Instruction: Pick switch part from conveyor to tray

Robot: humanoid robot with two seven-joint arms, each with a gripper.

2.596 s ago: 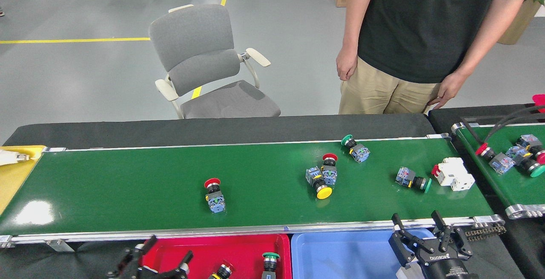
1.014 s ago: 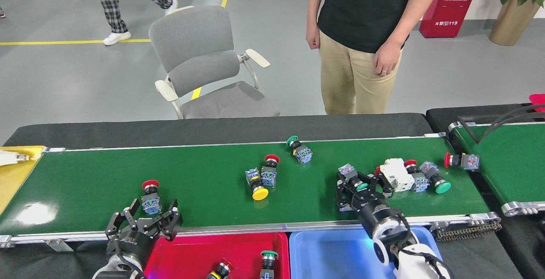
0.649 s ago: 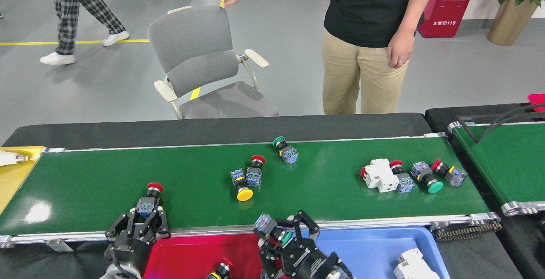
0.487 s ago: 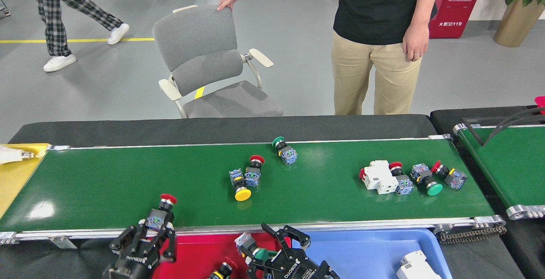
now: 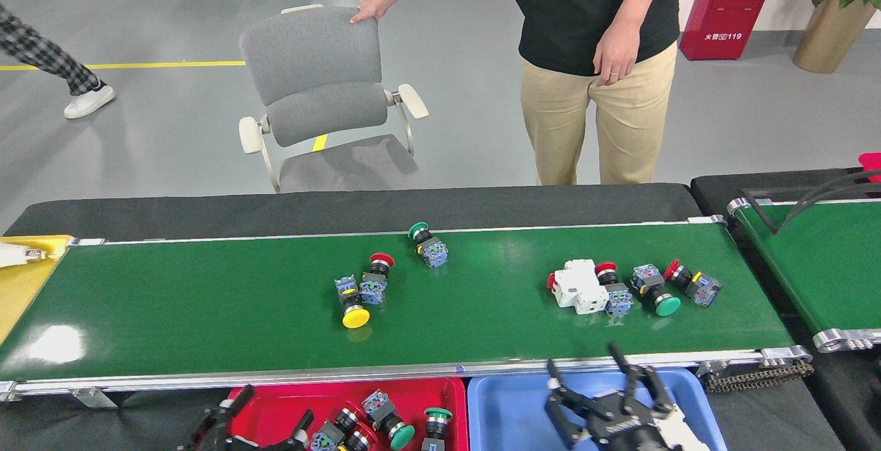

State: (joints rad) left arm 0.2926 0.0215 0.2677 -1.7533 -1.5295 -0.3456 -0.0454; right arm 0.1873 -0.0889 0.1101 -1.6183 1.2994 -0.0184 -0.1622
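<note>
The conveyor (image 5: 206, 306) runs across the head view. On it lie a yellow-capped switch part (image 5: 352, 305) touching a red-capped one (image 5: 376, 277), and a green-capped one (image 5: 427, 245) near the far rail. At the right a white breaker block (image 5: 577, 287) sits in a row with three more switch parts (image 5: 654, 291). Below the near rail the red tray (image 5: 440, 387) holds several switch parts (image 5: 382, 418). My left gripper (image 5: 275, 406) is open and empty at that tray's left end. My right gripper (image 5: 592, 375) is open and empty over the blue tray (image 5: 509, 410).
A second green belt (image 5: 826, 265) stands at the right with black cables above it. A yellow surface (image 5: 20, 286) adjoins the conveyor's left end. Behind the belt a person (image 5: 592, 17) holds a grey chair (image 5: 323, 86).
Both grippers have let go of their switch parts, which now lie in the red tray. My right gripper moved right over the blue tray. The parts on the belt drifted left.
</note>
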